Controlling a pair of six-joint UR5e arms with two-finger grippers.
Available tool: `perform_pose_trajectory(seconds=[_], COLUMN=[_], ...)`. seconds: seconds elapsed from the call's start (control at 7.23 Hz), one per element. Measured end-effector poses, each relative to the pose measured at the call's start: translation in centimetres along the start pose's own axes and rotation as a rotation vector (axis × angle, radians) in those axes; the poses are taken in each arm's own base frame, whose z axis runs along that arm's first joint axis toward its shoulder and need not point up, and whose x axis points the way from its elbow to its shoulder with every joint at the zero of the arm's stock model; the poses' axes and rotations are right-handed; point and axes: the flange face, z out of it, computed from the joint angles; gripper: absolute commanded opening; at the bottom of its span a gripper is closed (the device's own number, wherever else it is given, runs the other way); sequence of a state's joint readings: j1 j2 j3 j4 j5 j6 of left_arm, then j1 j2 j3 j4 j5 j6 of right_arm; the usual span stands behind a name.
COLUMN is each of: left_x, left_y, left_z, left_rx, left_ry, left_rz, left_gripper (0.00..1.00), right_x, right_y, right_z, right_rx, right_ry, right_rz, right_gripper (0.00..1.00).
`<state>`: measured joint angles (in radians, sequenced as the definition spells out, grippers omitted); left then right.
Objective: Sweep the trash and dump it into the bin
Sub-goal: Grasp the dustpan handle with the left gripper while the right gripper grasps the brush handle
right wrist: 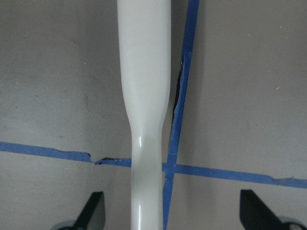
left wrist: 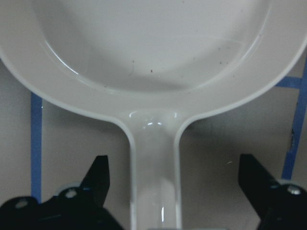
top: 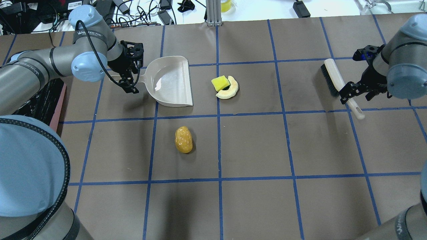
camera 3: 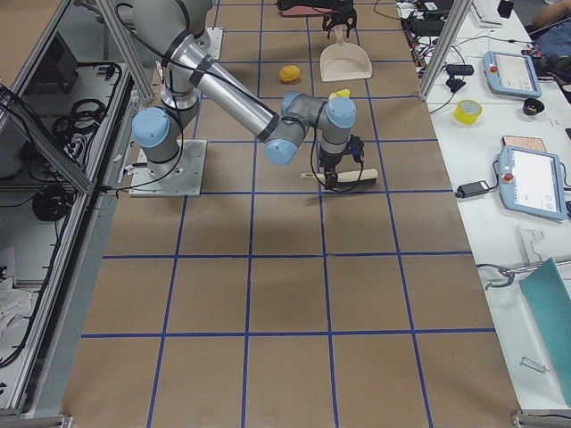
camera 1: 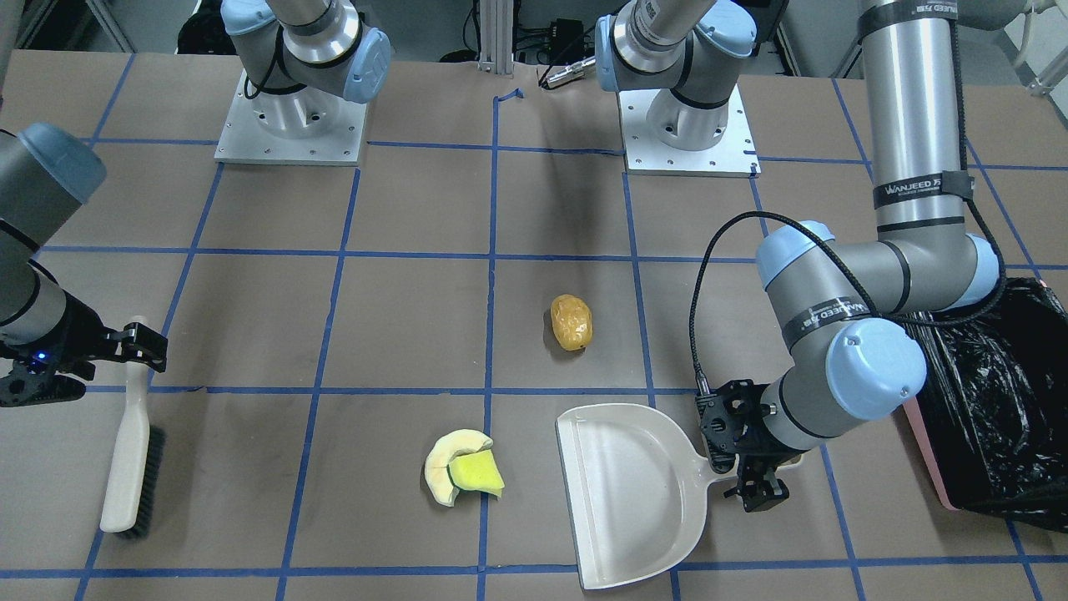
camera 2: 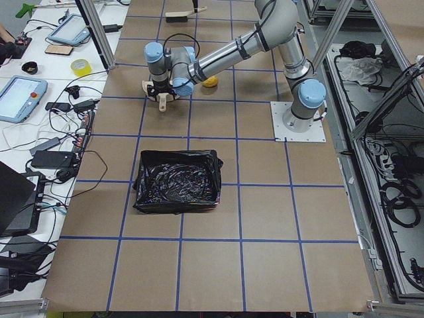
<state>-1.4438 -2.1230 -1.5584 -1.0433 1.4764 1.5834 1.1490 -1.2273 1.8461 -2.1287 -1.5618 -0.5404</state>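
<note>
The orange-brown potato lump (camera 1: 571, 322) lies mid-table, and also shows in the overhead view (top: 183, 139). The pale-yellow peel with its yellow-green wedge (camera 1: 463, 477) lies just off the mouth of the off-white dustpan (camera 1: 626, 492). My left gripper (camera 1: 751, 463) is open, with a finger on each side of the dustpan handle (left wrist: 153, 191) and not touching it. My right gripper (top: 358, 93) is open above the handle (right wrist: 144, 96) of the brush (camera 1: 129, 451), which lies flat. The black-lined pink bin (camera 1: 993, 401) stands beyond the left arm.
The brown table (top: 253, 150) is marked with a blue tape grid. Both arm bases (camera 1: 288, 125) stand at the robot's edge. In the exterior left view the bin (camera 2: 175, 180) sits on the table's near half. Tablets and cables lie off the table's far side.
</note>
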Motion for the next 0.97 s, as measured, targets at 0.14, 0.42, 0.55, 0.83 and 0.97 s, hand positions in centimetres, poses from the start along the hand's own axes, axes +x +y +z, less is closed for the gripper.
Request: perform_pose_trajectory(seconds=[0.14,0.42,0.55,0.83,0.97], left_x=[0.0,0.1,0.1,0.5,0.6], left_y=[0.0,-0.2,-0.6,-1.3,-1.4], left_z=[0.7,1.3,1.3,1.9,2.1], left_rx=[0.002,0.002,0.001,-0.002,-0.002], left_ry=[0.008,0.014,0.008,0.0,-0.01], left_rz=[-0.006,-0.008,0.0,0.015,0.018], left_gripper=[0.95,0.59,0.52,0.16,0.11], right_x=[-0.1,-0.1,-0.1,-0.1,-0.2], right_y=[0.2,0.2,0.1,0.1,0.3], right_z=[0.5,0.4,0.3,0.3,0.4], right_rx=[-0.012,-0.01,-0.008,-0.009,-0.015], right_ry=[-0.002,0.003,0.003,-0.002,-0.007], right_rz=[-0.004,-0.003,0.0,0.001,0.002], right_gripper=[0.76,0.62,0.4,0.0,0.0])
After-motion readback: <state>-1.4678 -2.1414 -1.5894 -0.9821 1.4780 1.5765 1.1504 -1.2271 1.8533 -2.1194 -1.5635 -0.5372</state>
